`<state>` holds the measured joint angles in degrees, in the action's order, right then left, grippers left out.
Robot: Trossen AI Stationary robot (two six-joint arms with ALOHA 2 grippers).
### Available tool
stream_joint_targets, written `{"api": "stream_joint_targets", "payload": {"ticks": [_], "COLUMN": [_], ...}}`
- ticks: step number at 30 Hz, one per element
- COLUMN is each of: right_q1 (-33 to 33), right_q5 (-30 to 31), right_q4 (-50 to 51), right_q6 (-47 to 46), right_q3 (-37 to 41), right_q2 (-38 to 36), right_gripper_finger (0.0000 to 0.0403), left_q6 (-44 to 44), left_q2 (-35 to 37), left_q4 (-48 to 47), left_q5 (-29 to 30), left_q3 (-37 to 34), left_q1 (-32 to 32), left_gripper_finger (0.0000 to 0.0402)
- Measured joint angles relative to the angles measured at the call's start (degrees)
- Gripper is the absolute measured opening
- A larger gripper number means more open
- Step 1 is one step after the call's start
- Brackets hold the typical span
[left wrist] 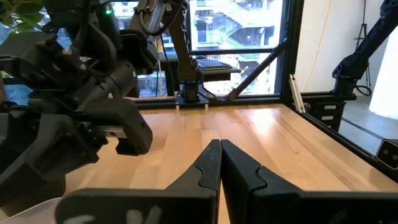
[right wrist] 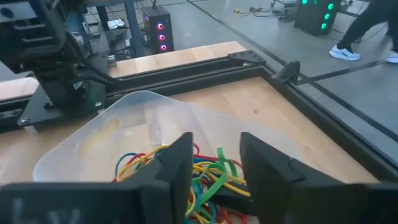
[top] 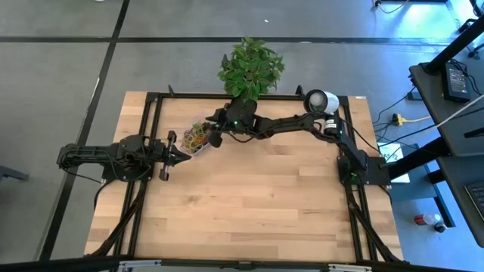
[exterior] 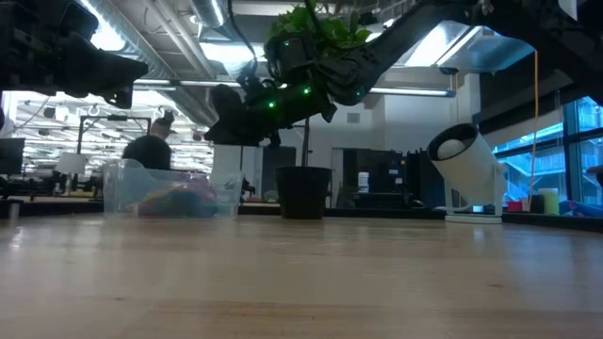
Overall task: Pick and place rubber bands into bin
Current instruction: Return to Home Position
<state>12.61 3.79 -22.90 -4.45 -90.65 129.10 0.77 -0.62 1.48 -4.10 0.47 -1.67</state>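
Observation:
The bin (top: 195,138), a clear shallow plastic tub, stands at the table's far left and holds a heap of rubber bands (right wrist: 146,163) in red, yellow, green and blue. In the low view the bin (exterior: 170,193) rests on its flat bottom. My right gripper (right wrist: 216,167) hangs open just above the heap, slanting down from the table's right, and a green band (right wrist: 219,177) shows in the gap between its fingers. Whether that band touches a finger, I cannot tell. My left gripper (left wrist: 221,158) is shut and level, just left of the bin (top: 181,149), holding nothing.
A black pot with a green plant (top: 249,68) stands at the far edge behind the right arm. A white round camera-like object (top: 321,100) sits at the far right. Black frame rails (top: 147,113) border the table. Bare wood (top: 257,204) stretches toward the near edge.

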Motion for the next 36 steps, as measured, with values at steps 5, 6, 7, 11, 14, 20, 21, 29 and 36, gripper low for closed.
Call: {"api": "stream_joint_targets", "payload": {"ticks": [5,6,7,11,14,20,21,29,36], "right_q1": [-0.2,-0.4,-0.6,-1.8,-3.2,-6.4,-7.0,-11.9,-17.8], "right_q5": [0.0,-0.1,-0.4,-1.5,-3.8,-4.1,-4.1,-0.2,-0.9], "right_q4": [0.0,0.0,0.0,1.0,1.7,2.6,3.6,21.1,32.2], "right_q6": [-2.6,-2.8,-2.8,-0.8,-3.2,-7.7,-8.3,-6.0,-9.0], "right_q3": [0.0,0.0,0.0,0.0,0.0,-0.7,-1.2,-4.8,-4.7], "right_q2": [0.0,-0.1,-0.1,-0.2,-0.7,-1.6,-1.6,-1.6,-1.5], "right_gripper_finger": [0.017,0.0173,0.0174,0.0169,0.015,0.0091,0.0079,0.0008,0.0003], "left_q6": [0.0,0.0,0.0,0.0,0.0,0.0,0.0,0.0,0.0], "left_q2": [0.0,0.0,0.0,0.0,0.0,0.0,0.0,0.0,0.0], "left_q4": [0.0,0.0,0.0,0.0,0.0,0.0,0.0,0.0,0.0], "left_q5": [0.0,0.0,0.0,0.0,0.0,0.0,0.0,0.0,0.0], "left_q3": [0.0,0.0,0.0,0.0,0.0,0.0,0.0,0.0,0.0], "left_q1": [0.0,0.0,0.0,0.0,0.0,0.0,0.0,0.0,0.0], "left_gripper_finger": [0.0004,0.0004,0.0004,0.0004,0.0004,0.0004,0.0004,0.0004,0.0004]}}
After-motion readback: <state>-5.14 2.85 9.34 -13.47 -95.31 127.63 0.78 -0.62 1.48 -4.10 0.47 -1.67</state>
